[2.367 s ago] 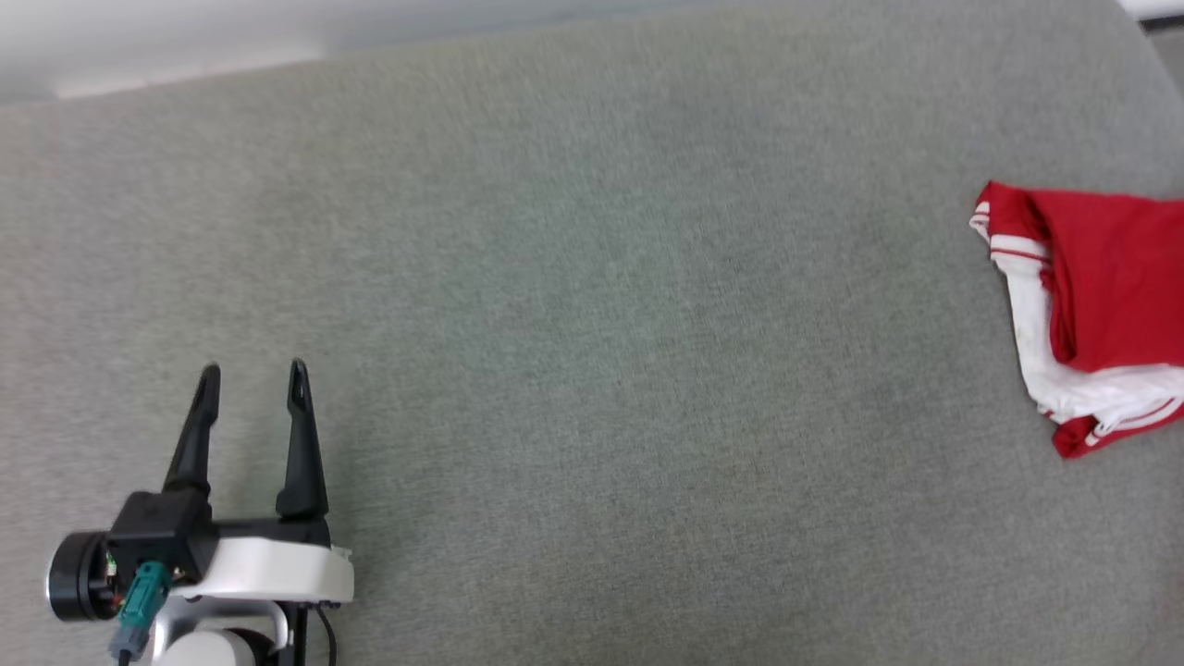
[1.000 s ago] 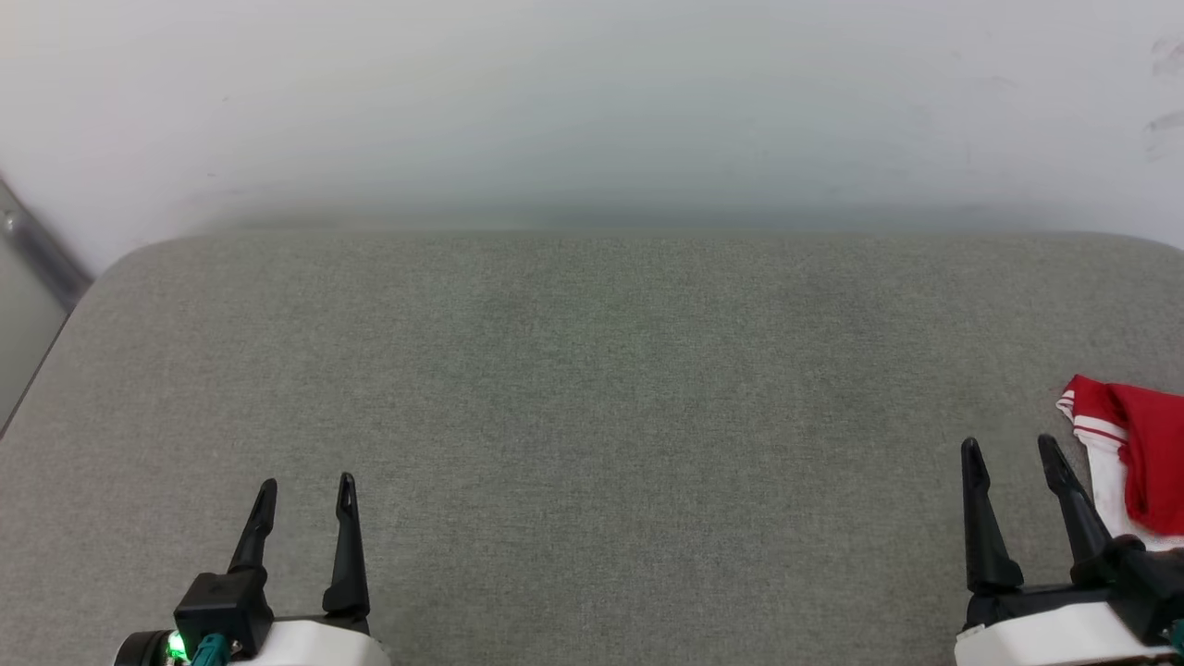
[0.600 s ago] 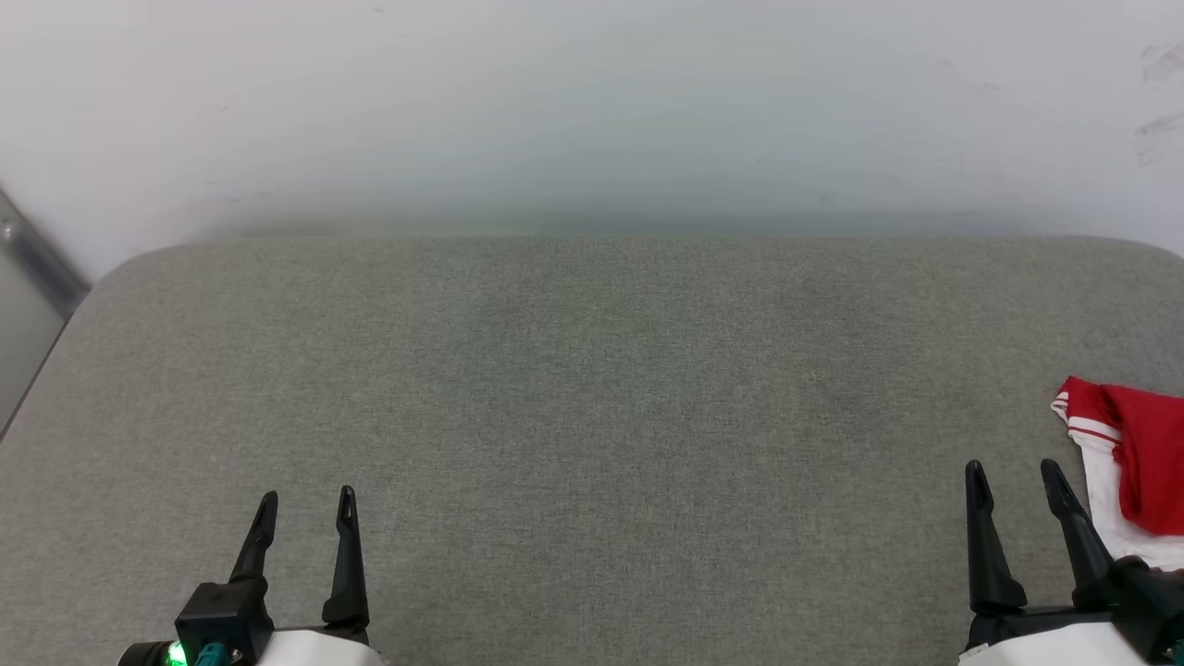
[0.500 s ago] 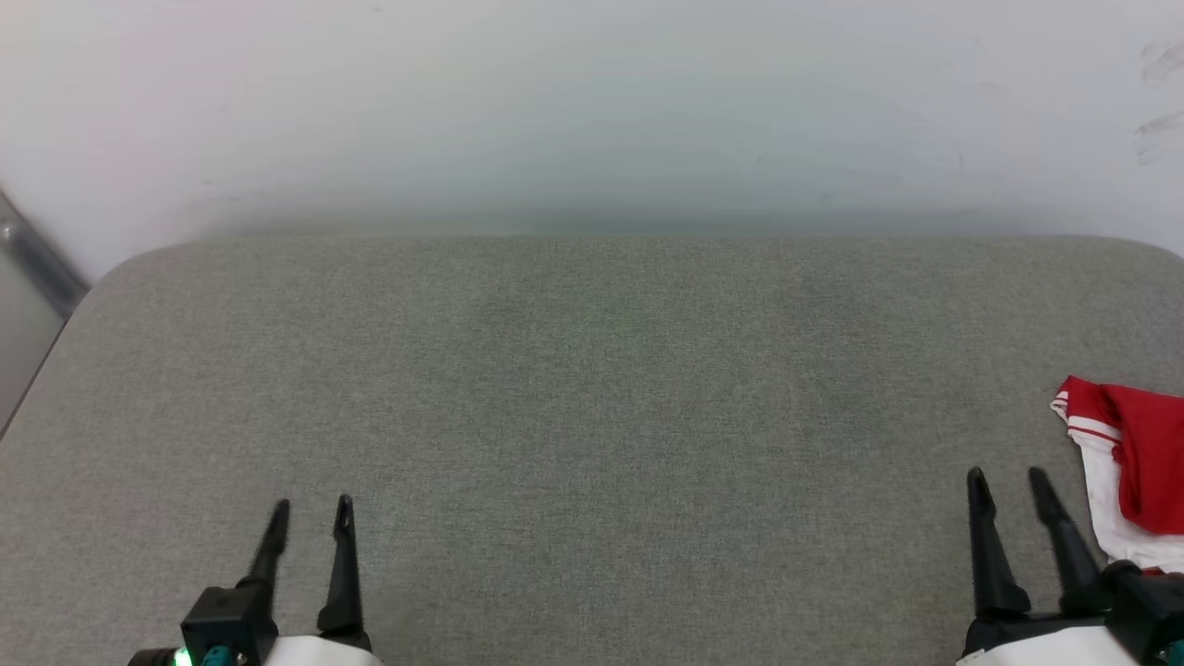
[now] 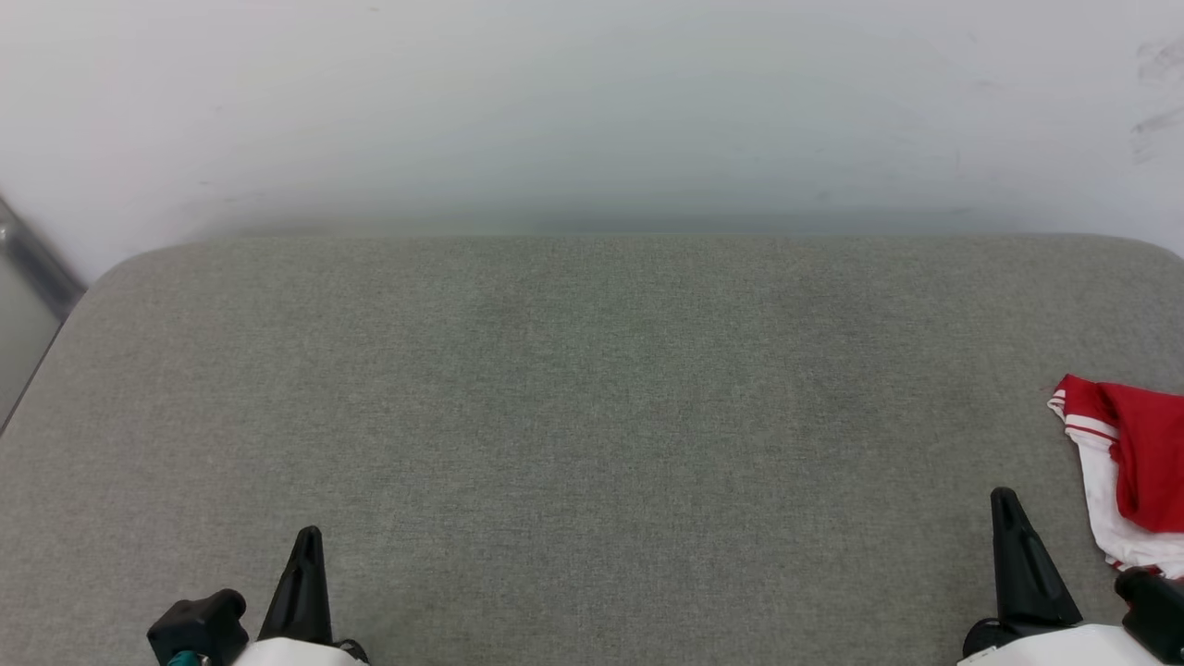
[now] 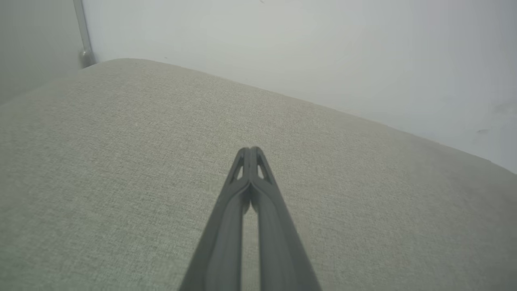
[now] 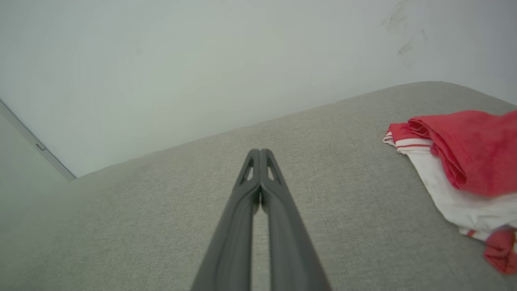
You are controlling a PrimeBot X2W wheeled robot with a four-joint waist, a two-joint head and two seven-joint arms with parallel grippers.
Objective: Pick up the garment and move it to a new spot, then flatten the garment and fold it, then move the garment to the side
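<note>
Grey woven fabric covers the broad counter [image 5: 592, 416] below a pale wall [image 5: 592, 111]. The folded red shirt [image 5: 1142, 462] (one white sleeve showing) lies at its right edge. The right tool [image 5: 1004, 499] nearby and the left tool [image 5: 308, 536] far off both have their fingers pressed together, empty.

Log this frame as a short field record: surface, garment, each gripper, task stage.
surface: grey fabric cushion, pale wall behind
garment: red and white jersey T-shirt, folded on the cushion's right side, cut off by the head view's frame
left gripper: shut, empty, over bare cushion
right gripper: shut, empty, apart from the garment, which lies to its right
task stage: garment at the side, neither gripper touching it
</note>
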